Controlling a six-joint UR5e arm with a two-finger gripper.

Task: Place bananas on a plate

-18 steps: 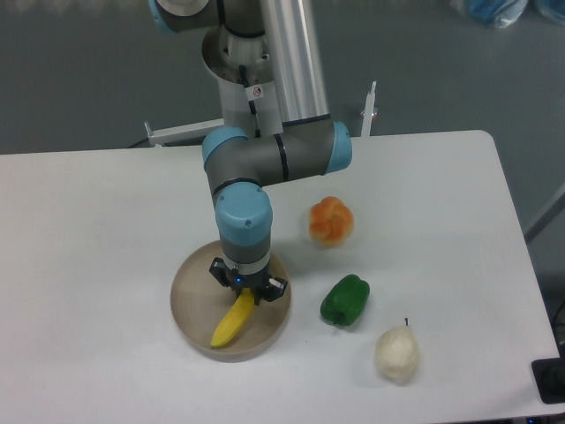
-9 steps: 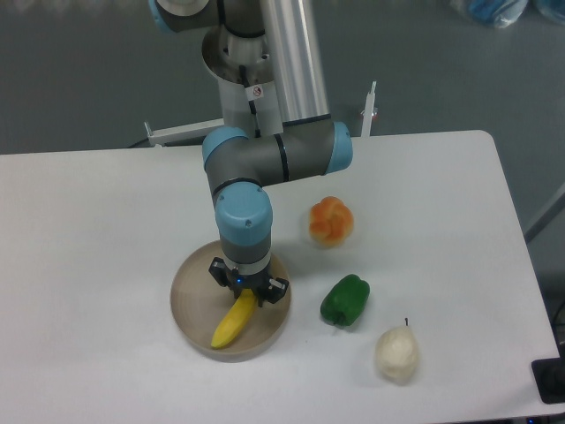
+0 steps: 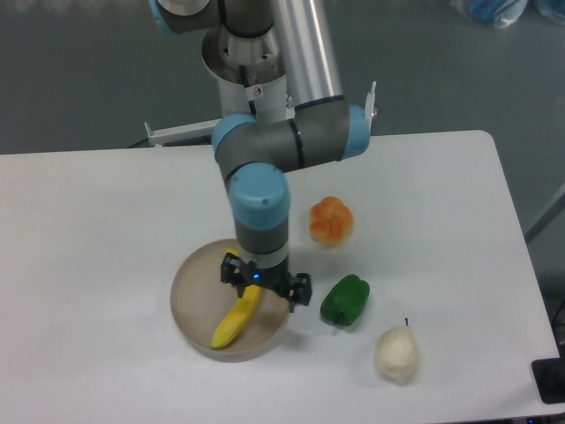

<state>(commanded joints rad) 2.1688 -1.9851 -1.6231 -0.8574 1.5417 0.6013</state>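
Note:
The yellow banana lies inside the round beige plate at the front middle of the white table, pointing from the plate's front toward its back rim. My gripper hangs straight down over the banana's upper end and the plate's right rim. Its jaws stand apart and do not clasp the banana. The banana's top tip is partly hidden under the gripper.
An orange fruit sits right of the arm. A green bell pepper lies close to the plate's right rim and the gripper. A whitish pear stands at the front right.
The arm and gripper have shifted to the right, toward the plate's right rim. The banana has stayed where it lay on the plate.

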